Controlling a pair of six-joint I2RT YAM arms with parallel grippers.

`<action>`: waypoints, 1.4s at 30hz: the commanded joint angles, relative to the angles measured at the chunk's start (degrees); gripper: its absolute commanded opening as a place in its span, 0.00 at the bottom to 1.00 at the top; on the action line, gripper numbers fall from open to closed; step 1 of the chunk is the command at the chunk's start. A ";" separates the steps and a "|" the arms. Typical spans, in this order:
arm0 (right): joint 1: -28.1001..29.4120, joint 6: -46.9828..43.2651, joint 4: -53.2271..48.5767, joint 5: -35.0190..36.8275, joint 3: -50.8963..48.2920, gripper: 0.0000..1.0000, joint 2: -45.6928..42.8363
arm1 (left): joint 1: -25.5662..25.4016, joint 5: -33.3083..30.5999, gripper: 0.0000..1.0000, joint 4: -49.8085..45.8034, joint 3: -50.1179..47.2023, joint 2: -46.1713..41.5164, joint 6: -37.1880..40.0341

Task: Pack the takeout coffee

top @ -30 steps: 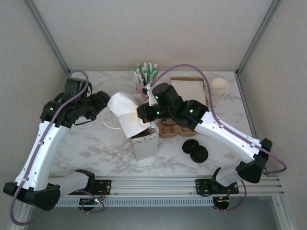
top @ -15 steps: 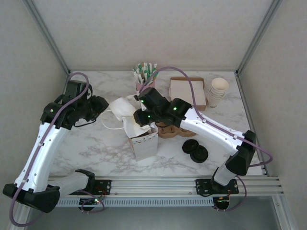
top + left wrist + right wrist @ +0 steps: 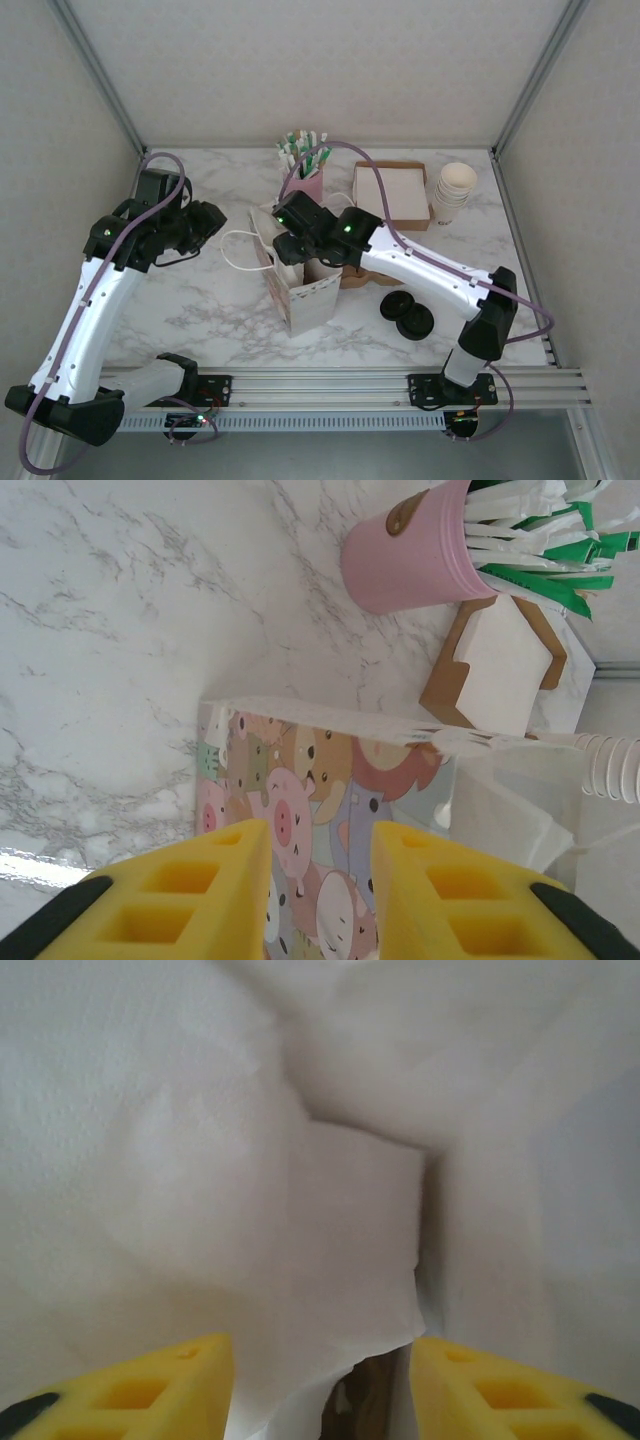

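A paper bag point(image 3: 310, 300) printed with cartoon pigs point(image 3: 300, 810) stands open at mid-table, its white handle point(image 3: 238, 255) looping out to the left. My right gripper point(image 3: 285, 252) reaches into the bag's mouth. In the right wrist view its jaws point(image 3: 320, 1345) stand open, with a crumpled white napkin point(image 3: 300, 1160) just ahead of them and nothing pinched. My left gripper point(image 3: 222, 225) hovers left of the bag. Its yellow fingers point(image 3: 320, 830) are partly apart, and the bag's side shows in the gap. The takeout coffee itself is hidden.
A pink cup of wrapped straws point(image 3: 305, 165) stands behind the bag. A brown box of white napkins point(image 3: 390, 190) and a stack of paper cups point(image 3: 457, 190) sit at the back right. A cardboard carrier point(image 3: 355, 275) and black lids point(image 3: 408, 312) lie right of the bag.
My right gripper carried the white napkin left and down into the bag, then opened its jaws. My left gripper's jaws narrowed, and the arm stayed in place.
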 commanded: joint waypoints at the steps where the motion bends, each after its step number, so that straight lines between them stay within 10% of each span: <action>1: 0.43 0.92 4.61 1.32 1.43 0.53 -5.60 | -0.40 -0.27 0.30 -1.63 -0.17 -0.73 -0.61; 21: 3.04 -2.67 8.14 -16.34 2.06 0.48 -4.11 | -0.43 -1.08 0.38 -2.44 0.91 -0.68 0.89; 42: 3.41 -1.92 8.08 -11.27 2.95 0.01 -2.03 | -0.43 -1.29 0.38 -2.54 -0.10 -1.70 0.89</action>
